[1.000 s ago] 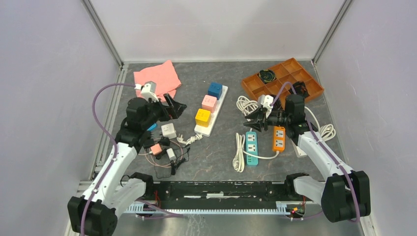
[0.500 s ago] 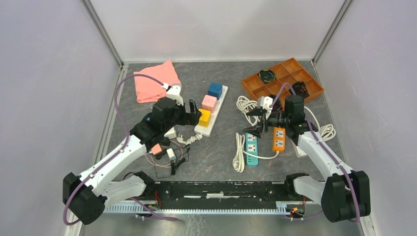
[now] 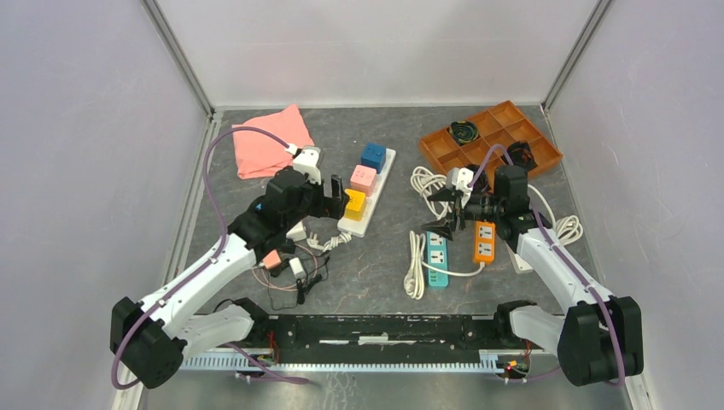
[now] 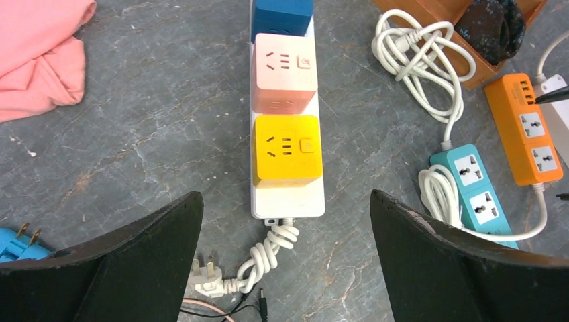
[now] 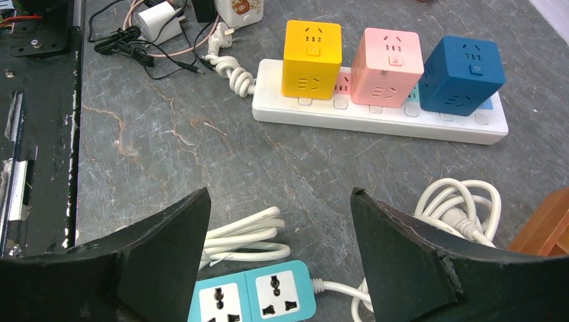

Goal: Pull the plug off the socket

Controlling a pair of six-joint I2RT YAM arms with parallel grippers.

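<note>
Three cube plugs (image 5: pixel 392 64) in socket (image 5: pixel 376 121), coloured faces (image 5: pixel 342 84) (both wrists)

White socket (image 4: pixel 288 201) lying flat, yellow plug (image 4: pixel 286 149), pink plug (image 4: pixel 283 70), blue plug (image 4: pixel 282 15) seated 3 in a row, cord (image 4: pixel 272 248) seemingly knotted.

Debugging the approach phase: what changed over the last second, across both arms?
Left claw swung right from beside the pink cloth up to the yellow plug, open, nothing gripped. Right claw opened wider in place near the teal strip. Yellow plug remains seated in the socket.
</note>
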